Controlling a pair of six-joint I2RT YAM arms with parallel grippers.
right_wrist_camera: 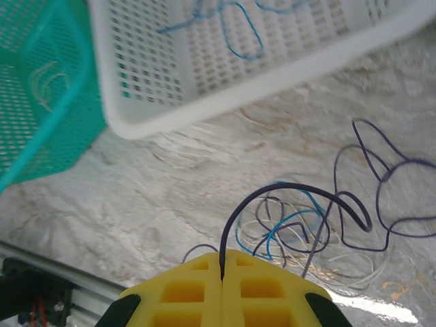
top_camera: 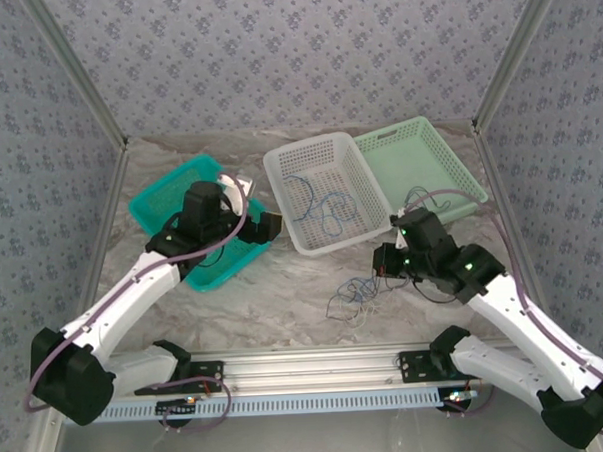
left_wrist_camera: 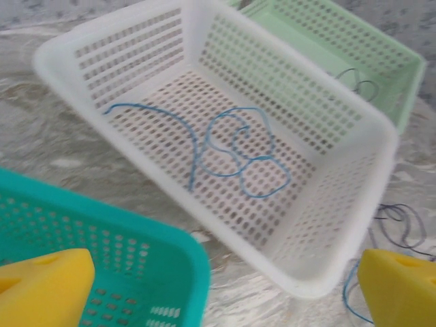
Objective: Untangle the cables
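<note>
The cable tangle [top_camera: 357,296] lies on the table in front of the white basket, with blue, dark and pale loops [right_wrist_camera: 300,228] mixed together. My right gripper [right_wrist_camera: 223,264] is shut on a dark cable [right_wrist_camera: 286,187] that arches up out of the tangle. In the top view the right gripper [top_camera: 385,262] is just right of the pile. My left gripper [left_wrist_camera: 225,303] is open with nothing between its yellow fingers [left_wrist_camera: 48,286]. It hovers at the teal basket's right edge [top_camera: 266,226]. A loose blue cable [left_wrist_camera: 235,146] lies in the white basket.
The white basket [top_camera: 279,177] stands mid-table, with the green basket [top_camera: 449,154] at its right holding a dark cable [left_wrist_camera: 357,82]. At the left, the teal basket [top_camera: 155,202] holds a pale cable [right_wrist_camera: 44,82]. A metal rail [top_camera: 318,370] runs along the near edge.
</note>
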